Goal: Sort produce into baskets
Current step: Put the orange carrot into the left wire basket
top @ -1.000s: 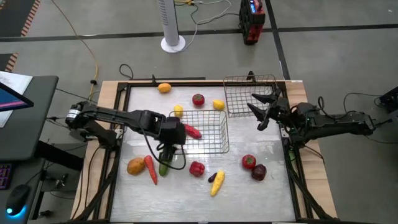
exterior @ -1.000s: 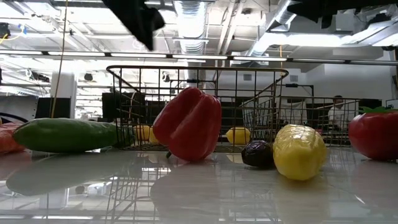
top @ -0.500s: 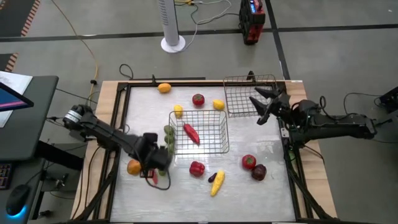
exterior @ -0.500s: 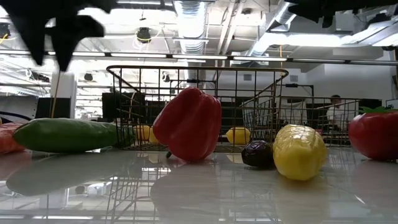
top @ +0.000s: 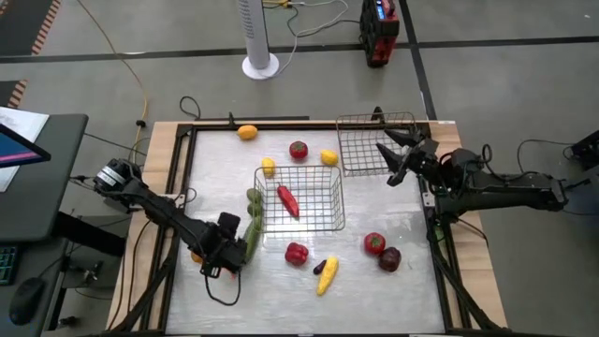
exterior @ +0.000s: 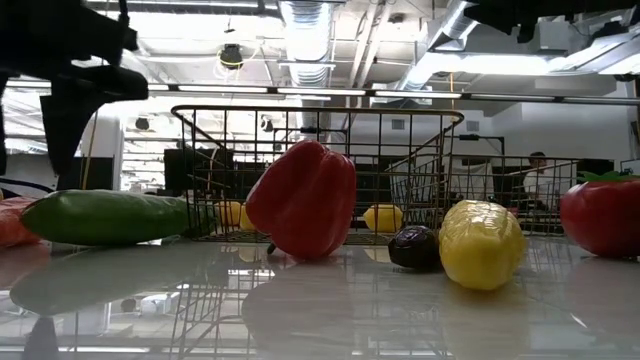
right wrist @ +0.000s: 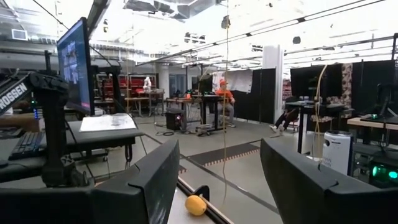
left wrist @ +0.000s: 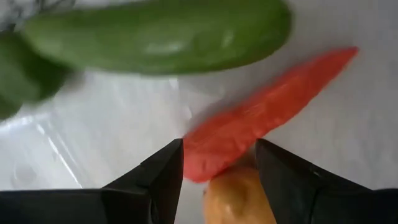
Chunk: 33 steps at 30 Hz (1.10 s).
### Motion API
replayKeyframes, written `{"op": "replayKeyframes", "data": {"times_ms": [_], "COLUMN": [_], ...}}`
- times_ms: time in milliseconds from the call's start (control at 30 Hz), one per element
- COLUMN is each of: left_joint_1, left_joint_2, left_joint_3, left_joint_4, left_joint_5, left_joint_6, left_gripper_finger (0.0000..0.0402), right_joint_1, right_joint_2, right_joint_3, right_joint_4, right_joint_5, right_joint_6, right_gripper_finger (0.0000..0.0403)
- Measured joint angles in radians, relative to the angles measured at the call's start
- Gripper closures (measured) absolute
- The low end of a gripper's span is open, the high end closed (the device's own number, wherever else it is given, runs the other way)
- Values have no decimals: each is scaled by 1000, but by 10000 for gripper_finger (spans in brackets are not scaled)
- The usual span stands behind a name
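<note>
Beside the central basket (top: pixel 301 197), green cucumber (top: pixel 253 231) lengthwise along its wall; left end effector (left wrist: pixel 219 163) spread over red carrot (left wrist: pixel 267 116)

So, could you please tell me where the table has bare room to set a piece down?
Free: the front right corner, beyond the dark-purple piece, and the front left, in front of the left gripper. Crowded: around the centre basket and cucumber.

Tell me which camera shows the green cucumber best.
The low view: the green cucumber lies side-on, whole and unobstructed. The left wrist view shows it blurred and cropped. The high view shows it small, beside the left gripper. The right wrist view misses it.
</note>
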Motion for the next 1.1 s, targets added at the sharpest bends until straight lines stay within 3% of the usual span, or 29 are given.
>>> {"op": "replayKeyframes", "data": {"times_ms": [200, 567, 767, 1100], "left_joint_1": [-71, -146, -146, -136], "left_joint_2": [0, 0, 0, 0], "left_joint_3": [-37, -44, -44, -146], "left_joint_4": [110, 107, 116, 166], "left_joint_5": [-4, -79, -144, -103], "left_joint_6": [132, 302, 355, 353], "left_gripper_finger": [200, 133, 134, 148], "right_joint_1": [0, 0, 0, 0], "right_joint_2": [1, 1, 1, 1], "right_joint_3": [0, 0, 0, 0], "right_joint_4": [-2, -3, -1, -2], "right_joint_5": [0, 0, 0, 0], "right_joint_6": [-5, -4, -4, -4], "right_gripper_finger": [149, 149, 149, 149]}}
